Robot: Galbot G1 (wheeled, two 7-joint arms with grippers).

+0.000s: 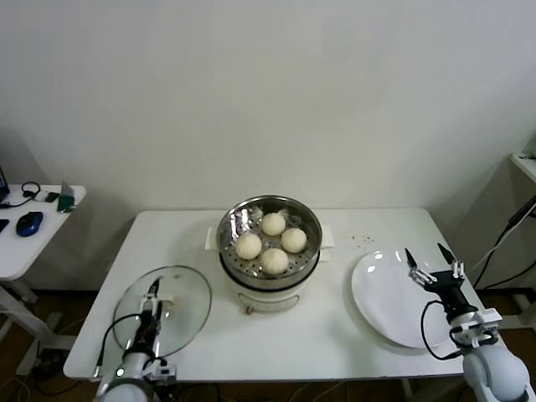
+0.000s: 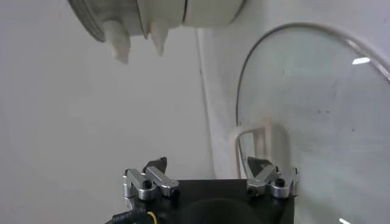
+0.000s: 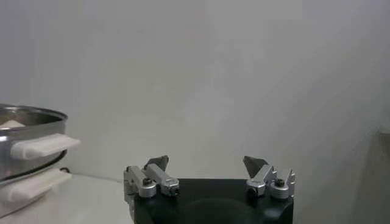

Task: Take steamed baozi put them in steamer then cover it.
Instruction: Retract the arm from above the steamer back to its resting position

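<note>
Left gripper (image 1: 154, 289), lower left of the head view, fingers spread and holding nothing, poised directly over the cover (image 1: 164, 310), which lies flat on the counter (image 1: 293, 335). In the left wrist view the cover's white rectangular handle (image 2: 256, 143) lies just ahead of the fingers (image 2: 155, 173), offset toward one of them rather than centred between the pair; its long axis appears to run roughly away from the gripper, though the glass makes this hard to judge. The steamer (image 1: 270, 239), frame centre, stands to the right of the cover, near but apart; the four steamed baozi (image 1: 273, 224) already rest on its perforated floor, so covering is judged to be the remaining step, and the left arm is clearly the nearer one. Right gripper (image 1: 434, 270), lower right, fingers likewise spread and empty, waits above the bare white plate (image 1: 385, 293). Surface: white counter. Room: plain white wall behind; a side table (image 1: 25, 247) with a blue mouse (image 1: 29, 223) at far left.
</note>
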